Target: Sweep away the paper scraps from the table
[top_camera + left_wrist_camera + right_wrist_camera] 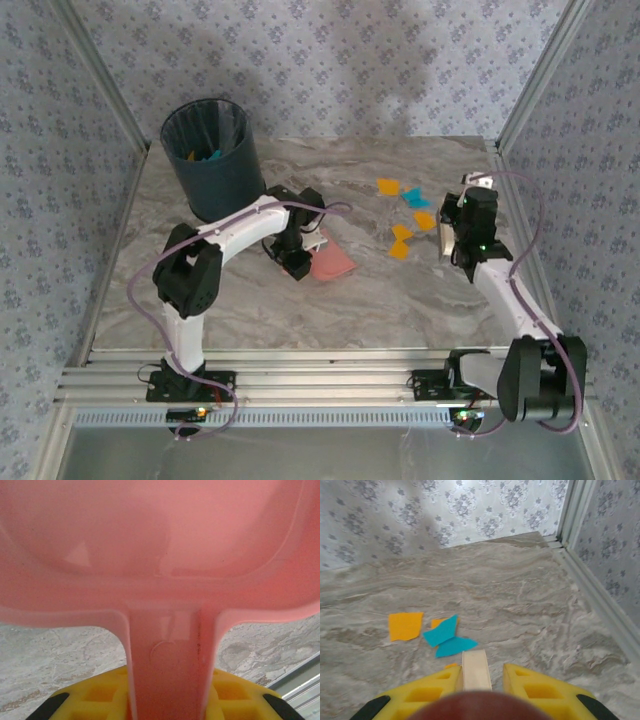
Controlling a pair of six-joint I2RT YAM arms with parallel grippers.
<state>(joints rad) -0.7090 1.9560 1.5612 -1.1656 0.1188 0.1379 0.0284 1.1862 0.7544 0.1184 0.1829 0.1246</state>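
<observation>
Table (400, 300): marbled grey-beige, aluminium rails at the near edge.

Waste bin (212, 165): dark blue, far left; a few coloured bits lie inside.

Dustpan (332, 263): pink, mid-table, well apart from the litter. The left gripper (167, 699) is clenched on its handle.

Right gripper (481, 682): jaws closed about a pale wooden handle (476, 667), probably a brush; the head cannot be made out.

Paper scraps (400, 233): five or six orange and teal pieces on the right-centre of the table, just left of the right gripper.

Risks:
- With the pan so far off, a hard stroke could scatter the light pieces instead of herding them.
- Flat paper may slide under the pan lip if the pan is tilted.
- The arms could crowd each other mid-table.

Writing: no brand or label legible anywhere.
</observation>
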